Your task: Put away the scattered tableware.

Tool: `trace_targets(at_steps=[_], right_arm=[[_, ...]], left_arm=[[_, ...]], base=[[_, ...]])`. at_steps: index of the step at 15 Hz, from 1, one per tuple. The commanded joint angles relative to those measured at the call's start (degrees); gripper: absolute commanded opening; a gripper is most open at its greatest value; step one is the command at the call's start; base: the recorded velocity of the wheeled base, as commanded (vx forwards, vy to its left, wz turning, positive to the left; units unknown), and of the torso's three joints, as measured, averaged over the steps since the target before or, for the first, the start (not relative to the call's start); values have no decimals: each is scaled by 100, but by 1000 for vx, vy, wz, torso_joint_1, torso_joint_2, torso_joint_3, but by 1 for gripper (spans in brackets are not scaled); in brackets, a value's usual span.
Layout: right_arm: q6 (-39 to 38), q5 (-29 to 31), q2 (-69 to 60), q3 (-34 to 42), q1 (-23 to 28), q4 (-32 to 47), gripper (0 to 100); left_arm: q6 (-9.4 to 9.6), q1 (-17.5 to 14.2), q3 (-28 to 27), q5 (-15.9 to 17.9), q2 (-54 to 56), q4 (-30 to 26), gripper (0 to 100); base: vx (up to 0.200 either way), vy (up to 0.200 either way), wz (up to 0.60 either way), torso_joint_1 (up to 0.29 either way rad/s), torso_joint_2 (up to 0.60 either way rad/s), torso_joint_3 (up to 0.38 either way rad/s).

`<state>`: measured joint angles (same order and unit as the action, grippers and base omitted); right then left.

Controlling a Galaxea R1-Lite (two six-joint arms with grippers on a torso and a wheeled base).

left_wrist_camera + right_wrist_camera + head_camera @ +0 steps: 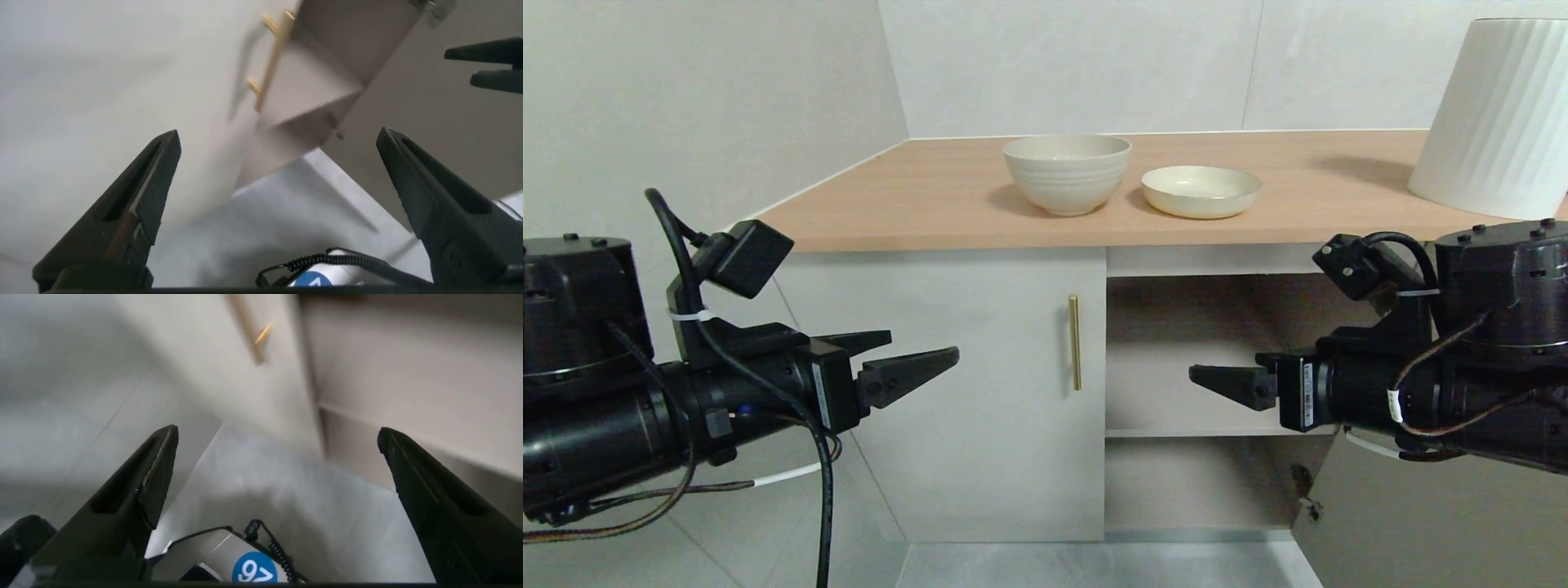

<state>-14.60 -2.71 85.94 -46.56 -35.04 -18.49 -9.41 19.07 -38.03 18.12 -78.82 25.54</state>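
Tableware comprises two pieces, both standing on the wooden worktop (915,204) in the upper centre of the head view. The bowl (1067,173) is deep and cream-coloured with a ribbed wall, and it sits upright at frame centre. The shallow dish (1201,191), also cream, sits just to the right of the bowl in the frame, near it but not touching. A white ribbed cone-shaped object (1499,122) occupies the upper right corner of the frame, on the same worktop and well apart from the dish.

A cabinet runs below the worktop. Its closed door (980,392) fills the centre of the frame and carries an upright brass handle (1075,343) at its right edge. To the right of the handle, an open compartment shows one shelf (1192,431). The swung-out door (1421,523) of that compartment stands in the lower right of the frame.

The left claw (923,345) hangs at mid-left of the frame, below worktop level and before the closed door, pointing toward frame centre. Its jaws are spread wide with nothing between them.

The right claw (1225,371) hangs at mid-right of the frame, before the open compartment, pointing toward frame centre. The right wrist view shows its jaws spread wide and holding nothing.

Both claws are well apart from the bowl and the dish.
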Motion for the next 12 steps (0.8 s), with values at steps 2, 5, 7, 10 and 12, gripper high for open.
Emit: trace_targets(at_steps=[2, 5, 7, 10, 12], right_arm=[[-7, -46, -69, 68, -3, -23, 100], [133, -63, -183, 208, -3, -84, 100], [204, -63, -245, 243, -3, -75, 100], [362, -63, -236, 279, -3, -84, 100], [388, -63, -245, 314, -3, -93, 100]], left_arm=[[1, 1, -2, -1, -19, 4, 100], [1, 1, 7, -1, 43, -5, 100], [-8, 1, 15, -10, 95, -14, 100], [-8, 1, 7, -19, 104, -14, 100], [-17, -8, -2, -45, 113, -14, 100]], base=[[200, 0, 0, 2, 10, 7], [133, 0, 0, 2, -2, 2], [0, 0, 0, 0, 0, 0], [0, 0, 0, 0, 0, 0], [0, 0, 0, 0, 0, 0]])
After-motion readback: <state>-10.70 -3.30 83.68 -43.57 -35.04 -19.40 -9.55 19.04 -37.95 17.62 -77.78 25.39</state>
